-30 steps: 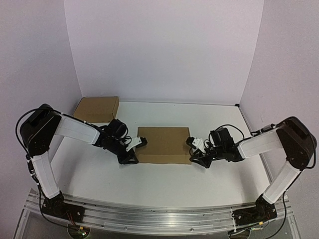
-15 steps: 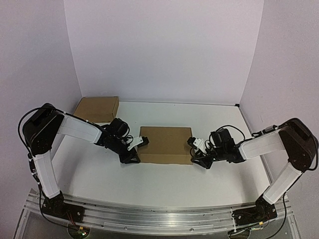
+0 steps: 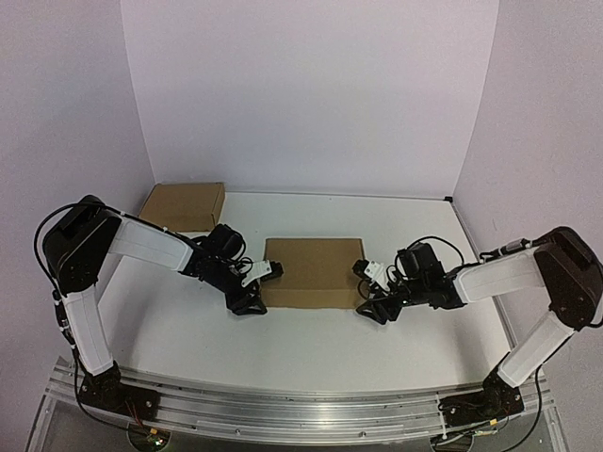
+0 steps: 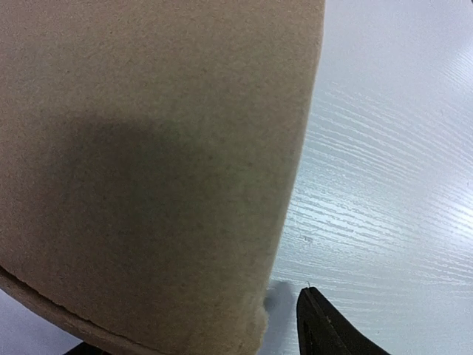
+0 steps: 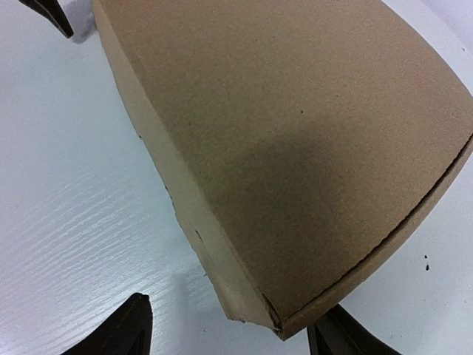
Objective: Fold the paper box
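Note:
The paper box (image 3: 313, 272) lies shut and flat in the middle of the white table, a shallow brown cardboard mailer. My left gripper (image 3: 261, 286) stands open at its left end, its near-left corner between the jaws. In the left wrist view the box (image 4: 148, 148) fills the left side, and one dark finger (image 4: 323, 330) sits clear of its edge. My right gripper (image 3: 366, 290) is open at the right end. In the right wrist view the box's near corner (image 5: 255, 307) sits between the two spread dark fingers (image 5: 122, 328), with a gap to the one on the left.
A smaller plain brown box (image 3: 184, 205) rests at the back left against the wall. Lilac walls close the table on three sides. A metal rail (image 3: 283, 407) with the arm bases runs along the near edge.
Both grippers have spread their jaws wider at the box's ends and let go of it. The box had slid slightly to the right.

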Available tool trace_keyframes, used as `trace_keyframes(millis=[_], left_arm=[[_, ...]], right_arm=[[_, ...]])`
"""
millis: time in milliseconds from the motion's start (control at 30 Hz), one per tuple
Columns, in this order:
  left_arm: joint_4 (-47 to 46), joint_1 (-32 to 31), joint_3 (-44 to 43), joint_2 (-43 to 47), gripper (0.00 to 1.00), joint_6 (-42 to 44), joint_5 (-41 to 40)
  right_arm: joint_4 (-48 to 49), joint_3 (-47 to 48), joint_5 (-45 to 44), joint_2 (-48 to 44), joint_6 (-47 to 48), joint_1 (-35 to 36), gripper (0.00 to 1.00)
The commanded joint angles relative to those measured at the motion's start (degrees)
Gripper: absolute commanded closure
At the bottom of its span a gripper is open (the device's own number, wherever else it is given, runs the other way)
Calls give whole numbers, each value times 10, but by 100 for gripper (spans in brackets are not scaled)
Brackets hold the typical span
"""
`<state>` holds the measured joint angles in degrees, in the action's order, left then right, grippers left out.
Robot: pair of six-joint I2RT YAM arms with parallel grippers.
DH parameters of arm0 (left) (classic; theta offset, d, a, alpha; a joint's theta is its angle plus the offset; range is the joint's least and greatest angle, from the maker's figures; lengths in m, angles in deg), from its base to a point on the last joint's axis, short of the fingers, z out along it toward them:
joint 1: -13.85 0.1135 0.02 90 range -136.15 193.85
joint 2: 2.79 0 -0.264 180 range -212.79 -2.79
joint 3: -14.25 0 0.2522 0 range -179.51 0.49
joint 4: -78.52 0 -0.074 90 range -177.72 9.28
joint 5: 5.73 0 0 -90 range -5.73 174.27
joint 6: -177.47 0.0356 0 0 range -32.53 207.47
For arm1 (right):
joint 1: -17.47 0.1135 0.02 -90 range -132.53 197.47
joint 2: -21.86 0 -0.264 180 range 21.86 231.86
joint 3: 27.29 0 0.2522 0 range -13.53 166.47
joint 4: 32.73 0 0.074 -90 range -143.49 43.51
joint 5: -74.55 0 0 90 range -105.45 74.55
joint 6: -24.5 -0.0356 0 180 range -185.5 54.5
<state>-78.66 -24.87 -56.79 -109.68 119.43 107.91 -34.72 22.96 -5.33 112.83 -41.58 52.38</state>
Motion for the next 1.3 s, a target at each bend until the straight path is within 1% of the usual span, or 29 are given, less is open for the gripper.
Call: trace_keyframes(millis=[0,167,200,267,333,400,500,567,600,700,733,767,833,967,1033,1133,1200,1267], left_arm=[[-7,0,-14,41,32,29,23],[-8,11,16,82,26,39,35],[-13,11,22,88,24,38,33],[-21,11,28,93,21,33,29],[-14,11,26,98,20,31,30],[5,13,24,112,19,39,33],[21,37,35,154,18,39,55],[12,62,43,183,18,-5,67],[-1,87,45,195,17,-49,66],[-44,151,52,217,17,-212,12],[-61,172,64,233,16,-254,-5],[-77,192,81,250,14,-289,-17],[-108,223,124,293,11,-327,-31],[-200,272,230,383,1,-374,-106],[-231,295,291,445,0,-365,-94],[-241,334,343,508,0,-367,-102],[-245,358,374,537,0,-372,-118],[-230,374,394,565,0,-374,-130]], right_arm=[[-17,-10,9,-52,-5,9,24],[-59,-32,-14,-112,-18,-2,17],[-62,-36,-15,-119,-22,-5,14],[-67,-40,-14,-123,-27,-8,6],[-68,-38,-21,-124,-36,-8,2],[-68,-36,-30,-134,-48,-13,2],[-71,-40,-27,-171,-74,-31,2],[-76,-41,-25,-198,-113,-58,2],[-78,-41,-29,-207,-134,-75,2],[-78,-46,-72,-226,-197,-139,2],[-73,-52,-86,-239,-213,-159,2],[-68,-58,-101,-252,-232,-178,2],[-61,-76,-139,-283,-277,-209,2],[-58,-133,-159,-379,-312,-267,2],[-51,-174,-167,-426,-323,-280,2],[-42,-229,-180,-509,-313,-283,2],[-40,-268,-209,-562,-307,-282,2],[-38,-307,-230,-612,-304,-282,2]])
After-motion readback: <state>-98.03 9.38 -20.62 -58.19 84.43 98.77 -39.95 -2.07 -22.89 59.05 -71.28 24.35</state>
